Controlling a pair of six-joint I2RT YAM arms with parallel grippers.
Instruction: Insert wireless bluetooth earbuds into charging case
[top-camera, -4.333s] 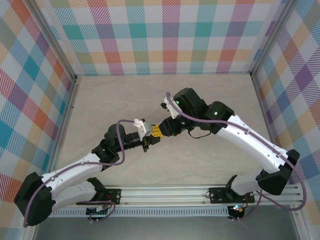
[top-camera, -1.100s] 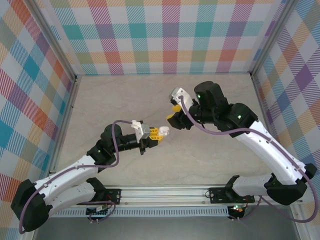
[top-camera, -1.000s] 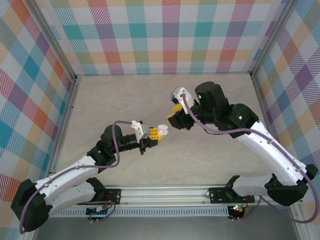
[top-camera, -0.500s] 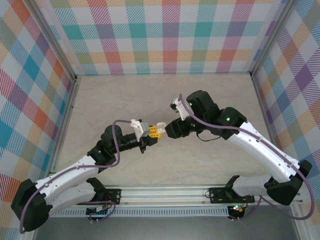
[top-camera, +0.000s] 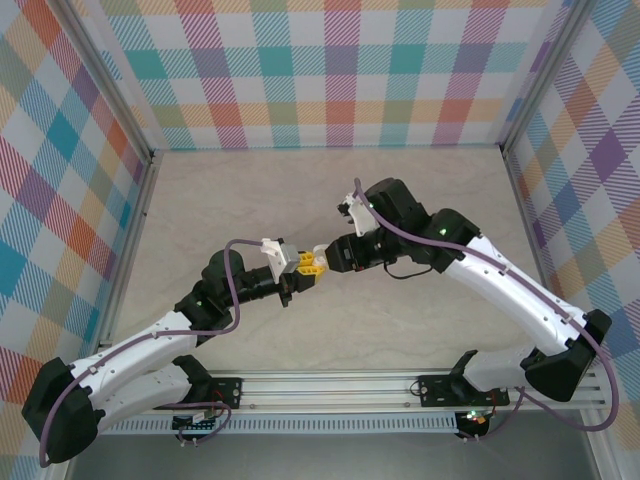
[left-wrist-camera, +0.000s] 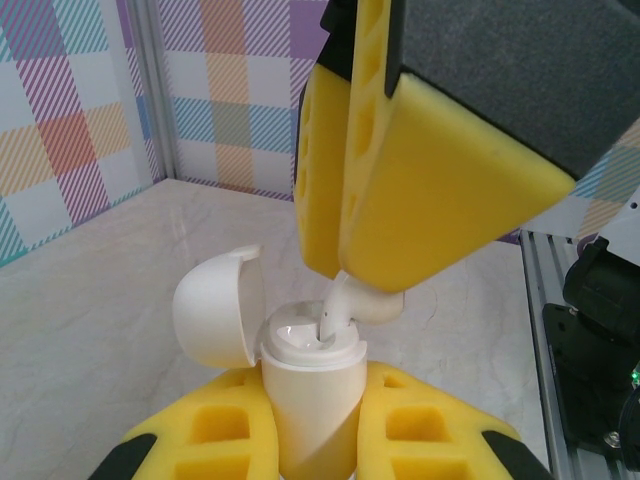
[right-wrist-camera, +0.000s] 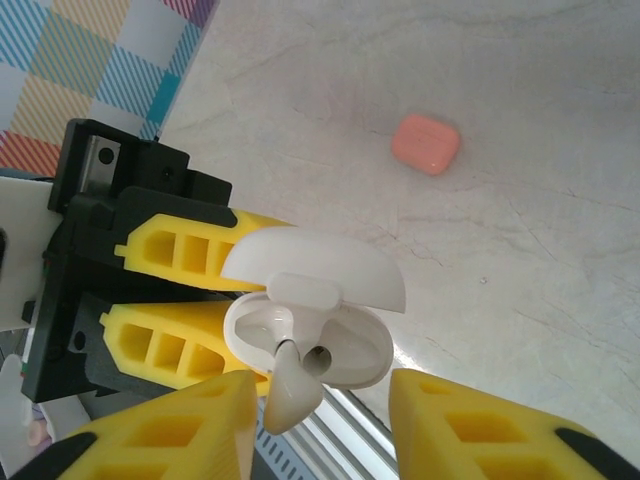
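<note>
A white charging case (left-wrist-camera: 310, 390) stands upright with my left gripper (left-wrist-camera: 310, 425) shut on its body, its lid (left-wrist-camera: 215, 305) swung open to the left. A white earbud (left-wrist-camera: 365, 300) has its stem down in one socket of the case (right-wrist-camera: 345, 345). The earbud (right-wrist-camera: 290, 395) leans against one finger of my right gripper (right-wrist-camera: 322, 400), whose jaws stand apart with a wide gap on the other side. The neighbouring socket (right-wrist-camera: 320, 355) is an empty hole. In the top view both grippers meet at mid-table, left (top-camera: 308, 268) and right (top-camera: 337, 256).
A coral-pink rounded case (right-wrist-camera: 426, 143) lies shut on the pale marble table (right-wrist-camera: 560, 200), beyond the white one. Checked walls (top-camera: 330, 70) enclose the table on three sides. An aluminium rail (top-camera: 330, 385) runs along the near edge between the arm bases.
My right gripper came down and left from farther back to the case held by my left gripper, and the white earbud now sits with its stem in the case. The left arm stayed put.
</note>
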